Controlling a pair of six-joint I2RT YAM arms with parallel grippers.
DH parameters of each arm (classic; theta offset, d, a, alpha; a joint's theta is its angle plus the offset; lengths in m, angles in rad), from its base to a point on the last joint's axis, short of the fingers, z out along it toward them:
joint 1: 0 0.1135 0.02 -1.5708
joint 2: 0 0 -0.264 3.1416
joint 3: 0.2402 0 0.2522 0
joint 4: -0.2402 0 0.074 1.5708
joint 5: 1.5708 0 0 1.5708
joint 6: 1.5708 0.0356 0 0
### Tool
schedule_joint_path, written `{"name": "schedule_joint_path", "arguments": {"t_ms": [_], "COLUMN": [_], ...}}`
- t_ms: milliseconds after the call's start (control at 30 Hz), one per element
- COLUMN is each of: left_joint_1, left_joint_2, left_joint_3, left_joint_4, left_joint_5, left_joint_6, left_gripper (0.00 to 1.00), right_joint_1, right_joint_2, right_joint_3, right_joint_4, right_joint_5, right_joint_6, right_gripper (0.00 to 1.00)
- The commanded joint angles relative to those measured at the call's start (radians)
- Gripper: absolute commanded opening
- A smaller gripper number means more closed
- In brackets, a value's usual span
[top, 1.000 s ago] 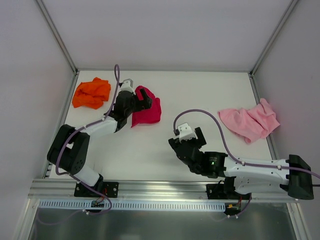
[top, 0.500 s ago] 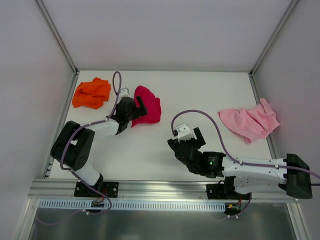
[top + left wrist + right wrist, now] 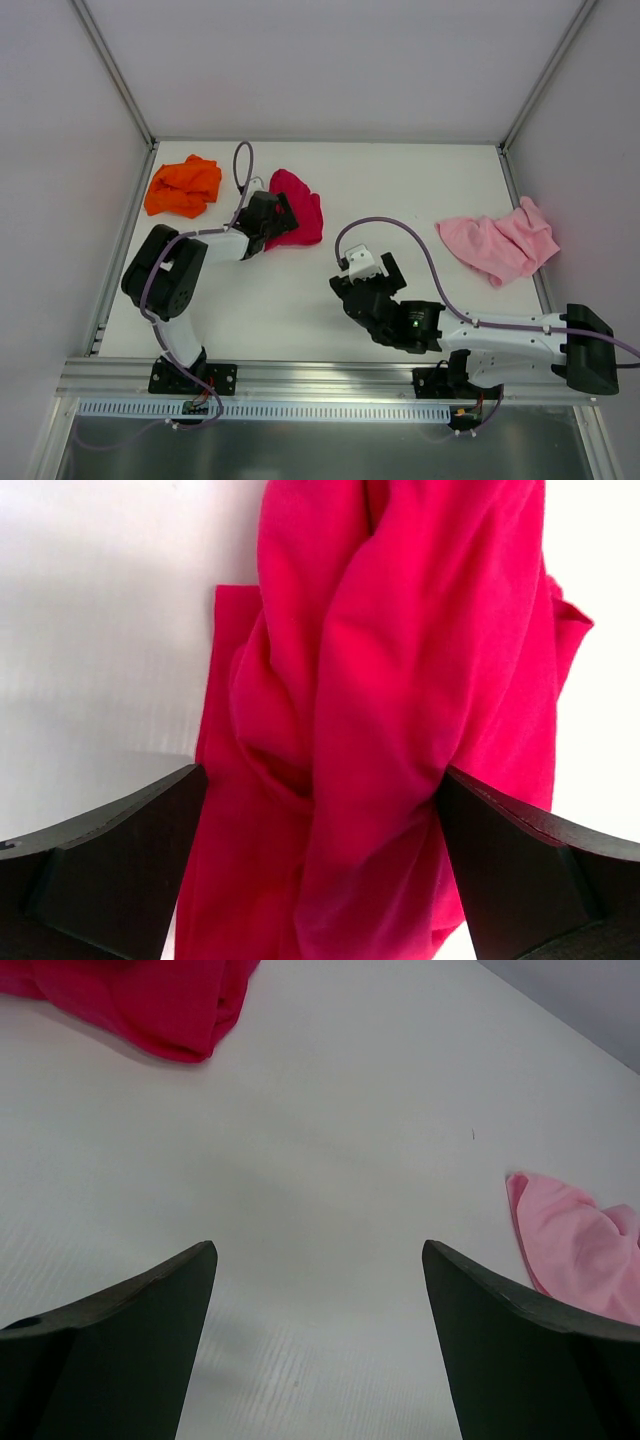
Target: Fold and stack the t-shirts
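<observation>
At the far left of the white surface (image 3: 400, 190), close to the left wall, the orange t-shirt (image 3: 183, 186) lies crumpled in a loose heap. Just to its right, apart from it, sits the crimson red t-shirt (image 3: 303, 218), also bunched up, with thick folds running along its length. The left claw (image 3: 277, 216) is down at the near-left edge of this red shirt. In the left wrist view its two dark fingers (image 3: 110, 870) stand spread wide on either side of the red cloth, which fills the gap between them. The claw is released, not clamped on the fabric, though the right-hand finger looks to be brushing a fold. The pale pink t-shirt (image 3: 503, 243) lies rumpled near the right wall, well apart from the other two. None of the three shirts is folded, and none rests on another. The right claw (image 3: 366, 278) hangs over bare surface near the middle, between the red and pink shirts and closer to the near edge. Its fingers (image 3: 120, 1340) are also parted wide, with nothing between them. From its wrist camera, a corner of the red shirt shows at the upper left and an edge of the pink one at the right.
</observation>
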Motion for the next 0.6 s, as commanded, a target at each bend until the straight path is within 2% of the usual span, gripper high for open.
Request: {"name": "schedule_joint_path", "arguments": {"t_ms": [0, 233, 433, 500, 567], "left_joint_1": [0.012, 0.031, 0.065, 0.072, 0.074], "left_joint_2": [0.057, 0.088, 0.083, 0.082, 0.083], "left_joint_3": [0.035, 0.046, -0.022, -0.041, -0.06], "left_joint_4": [0.046, 0.069, 0.204, 0.238, 0.258], "left_joint_5": [0.056, 0.167, 0.352, 0.379, 0.403], "left_joint_6": [-0.012, -0.019, -0.053, -0.064, -0.081], "left_gripper": [0.99, 0.99, 0.98, 0.97, 0.84], "right_joint_1": [0.002, 0.002, 0.0, 0.0, 0.0], "right_joint_2": [0.004, 0.005, 0.005, 0.002, -0.002], "right_joint_3": [0.043, 0.043, 0.04, 0.037, 0.035], "right_joint_4": [0.022, 0.027, 0.028, 0.027, 0.024], "right_joint_5": [0.012, 0.017, 0.027, 0.027, 0.029], "right_joint_6": [-0.013, -0.018, -0.018, -0.015, -0.012], "right_gripper": [0.89, 0.89, 0.89, 0.9, 0.9]}}
